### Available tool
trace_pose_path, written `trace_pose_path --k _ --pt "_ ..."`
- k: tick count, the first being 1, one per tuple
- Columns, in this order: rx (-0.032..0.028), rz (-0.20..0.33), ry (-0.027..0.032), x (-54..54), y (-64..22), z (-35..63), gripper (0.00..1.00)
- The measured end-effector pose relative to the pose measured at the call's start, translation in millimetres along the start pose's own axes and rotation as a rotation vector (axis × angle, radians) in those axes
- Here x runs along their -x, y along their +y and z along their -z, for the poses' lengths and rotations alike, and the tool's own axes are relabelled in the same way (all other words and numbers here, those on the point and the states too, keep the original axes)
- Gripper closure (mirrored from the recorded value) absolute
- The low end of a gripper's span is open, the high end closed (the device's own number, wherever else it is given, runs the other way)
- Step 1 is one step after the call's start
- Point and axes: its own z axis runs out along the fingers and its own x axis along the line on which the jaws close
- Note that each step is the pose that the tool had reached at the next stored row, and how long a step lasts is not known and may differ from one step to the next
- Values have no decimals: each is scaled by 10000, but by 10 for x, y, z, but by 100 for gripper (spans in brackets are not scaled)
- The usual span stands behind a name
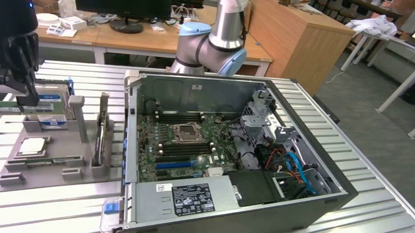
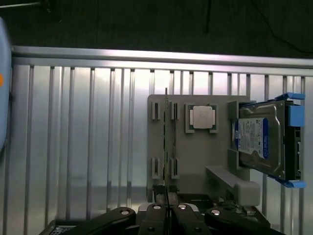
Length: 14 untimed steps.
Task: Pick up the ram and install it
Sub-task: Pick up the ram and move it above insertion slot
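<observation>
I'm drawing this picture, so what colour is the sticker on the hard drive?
The sticker is mostly white; the wrist view shows it best.

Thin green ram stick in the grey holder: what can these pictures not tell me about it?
Wrist view: the thin green ram stick stands edge-on, so its chips are hidden.
Exterior view: seen slantwise, its chips are too small to count.
Wrist view: the black end effector is cut off by the picture's edge.

Open computer case (image 1: 188, 90), hard drive (image 2: 259, 139), processor (image 2: 202, 117)
</observation>
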Motion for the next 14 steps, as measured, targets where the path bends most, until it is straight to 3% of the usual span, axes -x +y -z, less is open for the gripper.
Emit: trace_pose_path --k 9,14 --pt "0 -1 0 1 -3 21 89" --pt "0 -1 0 -1 -64 23 89"
